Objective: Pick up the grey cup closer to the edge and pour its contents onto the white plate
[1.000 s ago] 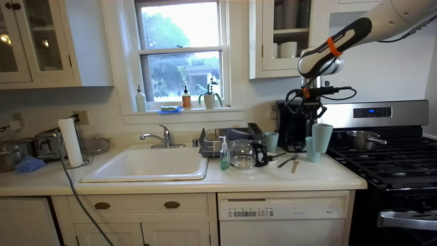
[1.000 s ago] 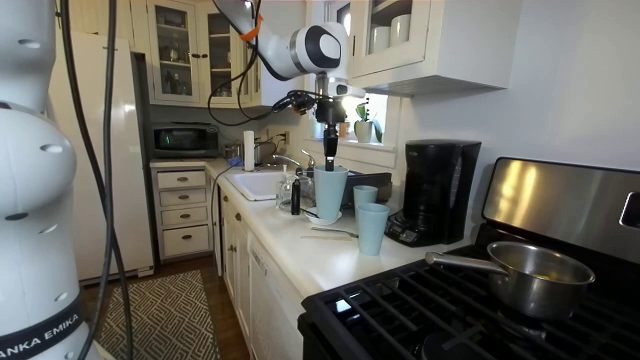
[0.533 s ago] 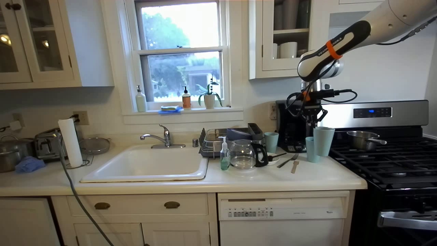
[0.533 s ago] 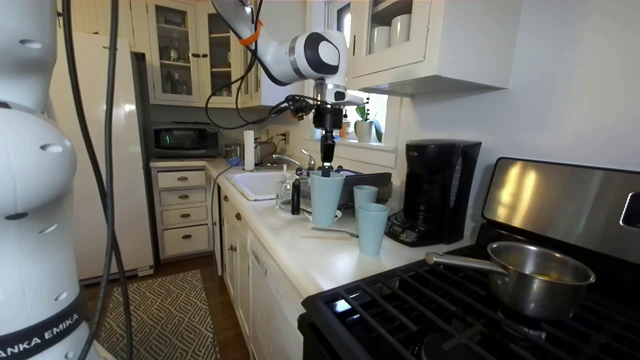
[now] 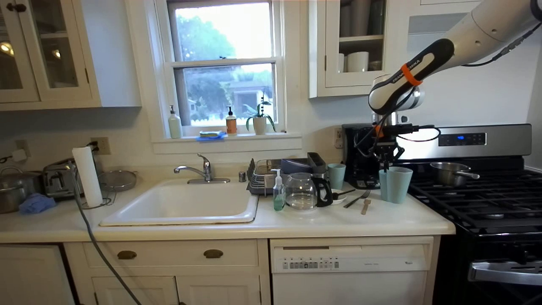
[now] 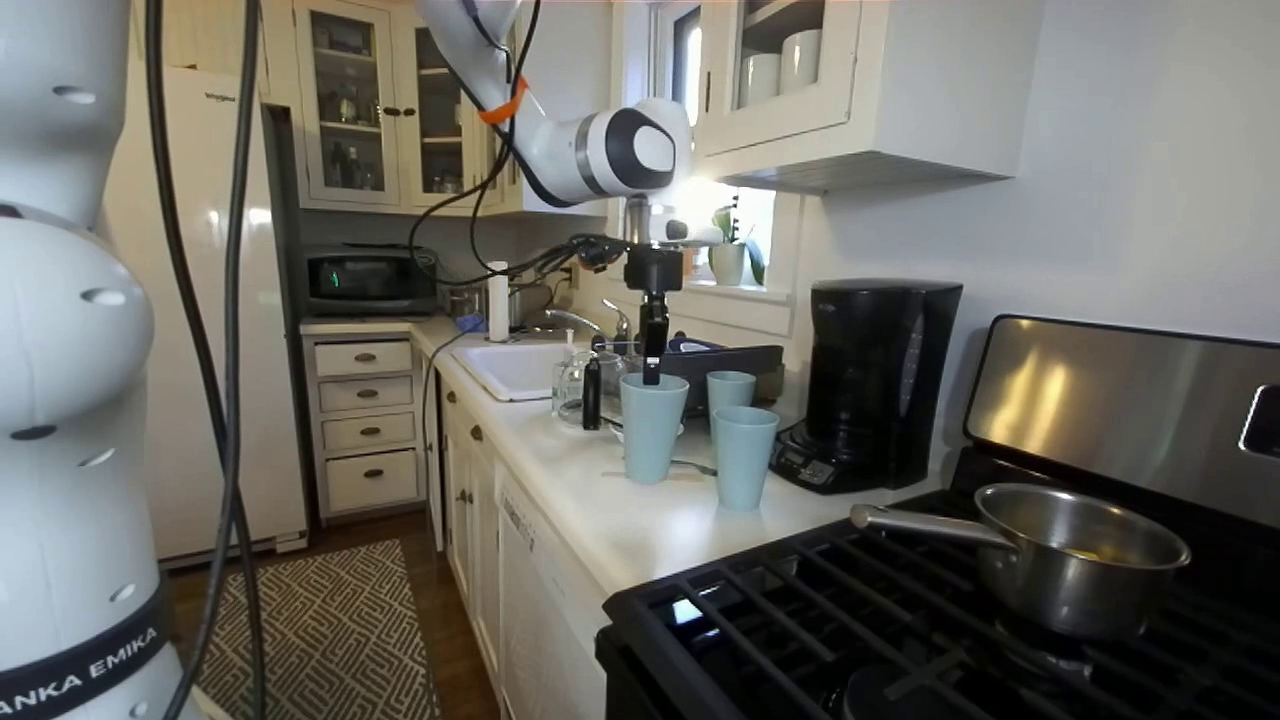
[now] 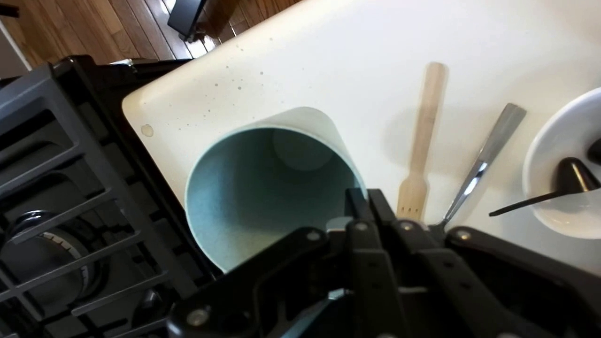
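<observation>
The grey cup, a pale grey-blue tumbler [image 5: 399,186], stands upright near the counter's stove end; it also shows in an exterior view [image 6: 653,432] and the wrist view [image 7: 263,197]. My gripper [image 7: 365,195] is shut on its rim, one finger inside and one outside. The gripper points straight down in both exterior views [image 5: 386,164] [image 6: 652,374]. The cup's base is at or very near the counter; I cannot tell if it touches. The inside is grey-blue, with no contents visible. The white plate, a small dish [image 7: 568,220], holds a black utensil.
Two similar cups [image 6: 745,460] [image 6: 731,384] stand near the black coffee maker [image 6: 870,390]. A wooden fork [image 7: 425,122] and metal fork [image 7: 488,141] lie between cup and dish. A glass carafe [image 5: 300,192] stands by the dish. The stove [image 7: 94,211] borders the counter.
My gripper has lowered the cup, its base going from clearly above the counter down to about counter level. The cup stays upright and held by its rim. The other objects have not moved.
</observation>
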`<control>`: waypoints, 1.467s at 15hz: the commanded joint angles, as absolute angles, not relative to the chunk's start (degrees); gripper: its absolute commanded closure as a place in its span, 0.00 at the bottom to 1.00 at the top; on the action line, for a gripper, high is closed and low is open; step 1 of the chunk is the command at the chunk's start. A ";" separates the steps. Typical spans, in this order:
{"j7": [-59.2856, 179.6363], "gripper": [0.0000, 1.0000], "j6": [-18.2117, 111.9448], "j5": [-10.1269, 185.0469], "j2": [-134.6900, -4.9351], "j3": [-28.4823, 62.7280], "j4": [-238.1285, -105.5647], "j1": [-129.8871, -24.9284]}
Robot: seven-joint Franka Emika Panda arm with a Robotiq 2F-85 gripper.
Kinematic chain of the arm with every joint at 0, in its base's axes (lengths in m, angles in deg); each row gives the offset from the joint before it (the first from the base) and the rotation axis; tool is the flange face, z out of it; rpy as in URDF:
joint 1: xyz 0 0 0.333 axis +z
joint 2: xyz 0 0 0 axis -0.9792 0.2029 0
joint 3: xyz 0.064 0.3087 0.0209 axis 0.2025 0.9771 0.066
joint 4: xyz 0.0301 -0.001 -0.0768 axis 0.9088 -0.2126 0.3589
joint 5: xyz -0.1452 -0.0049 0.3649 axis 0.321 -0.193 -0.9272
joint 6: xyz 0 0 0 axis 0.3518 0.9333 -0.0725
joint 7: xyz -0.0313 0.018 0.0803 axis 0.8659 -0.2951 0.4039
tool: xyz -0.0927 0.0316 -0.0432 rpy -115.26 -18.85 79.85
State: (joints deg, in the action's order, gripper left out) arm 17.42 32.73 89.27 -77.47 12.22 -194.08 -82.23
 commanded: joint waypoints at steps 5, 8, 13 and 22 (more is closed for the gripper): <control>18.24 0.99 39.59 88.22 -75.15 12.39 -197.31 -82.49; 18.68 0.99 40.30 88.26 -74.06 12.33 -197.00 -82.36; 19.71 0.63 39.90 88.77 -74.53 12.30 -196.50 -82.08; 36.11 0.02 29.13 91.53 -93.77 12.96 -200.23 -83.41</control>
State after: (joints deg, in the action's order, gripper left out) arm 29.21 29.00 90.08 -85.14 12.04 -195.29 -82.75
